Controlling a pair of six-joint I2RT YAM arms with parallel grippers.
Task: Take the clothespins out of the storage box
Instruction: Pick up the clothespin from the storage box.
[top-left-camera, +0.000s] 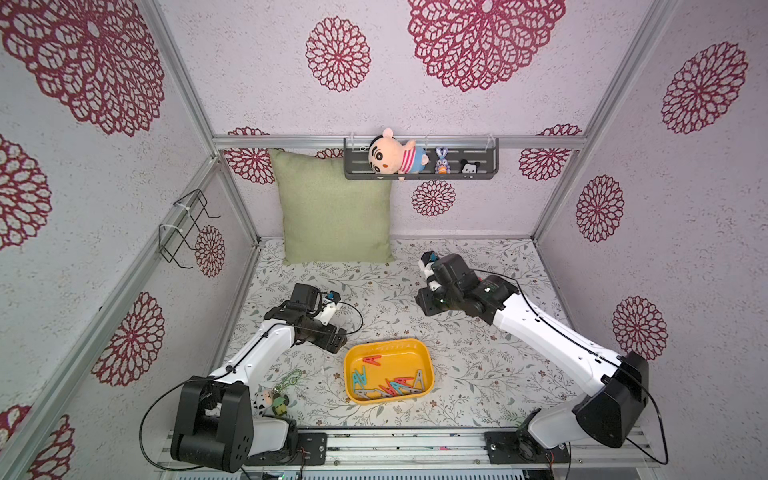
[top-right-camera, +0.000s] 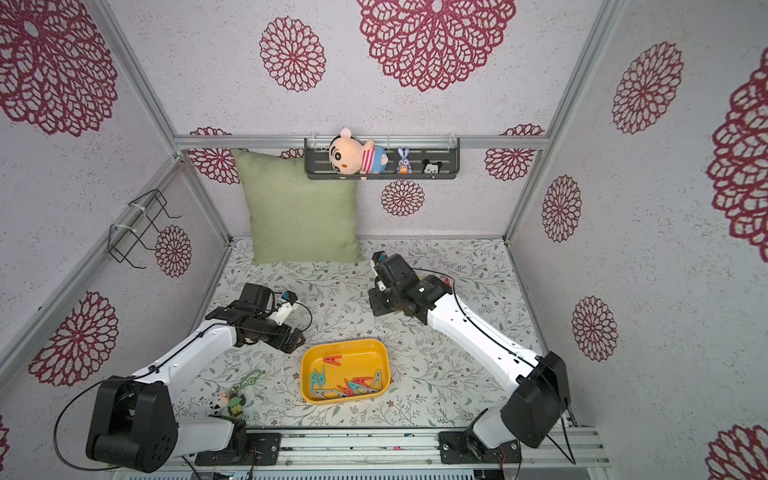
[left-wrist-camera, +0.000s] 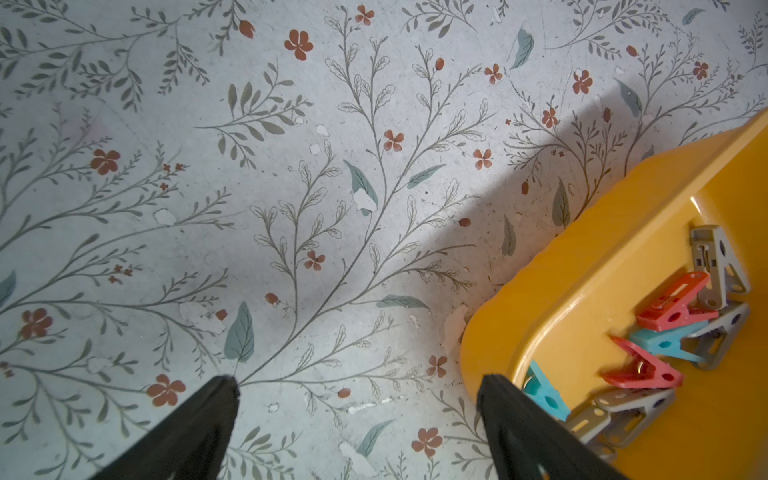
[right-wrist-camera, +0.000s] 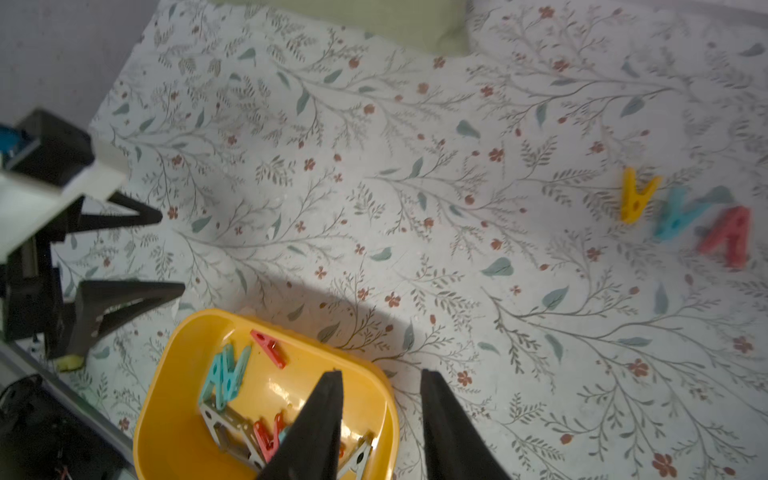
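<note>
Right tool (right-wrist-camera: 380, 374) hanging part-open, empty; left tool (left-wrist-camera: 357, 378) gaping, empty. Storage box (top-left-camera: 399, 357) sitting midway along surface front edge, clothespins (top-left-camera: 395, 384) lying heaped inside. You're risking hooking several tangled together, dragging box.

No legible text, label, brand, number or sign is present in any view. A fine row of marks on the far inner wall of the storage box (top-left-camera: 395, 346) (seen in a top view) is too small to read.
</note>
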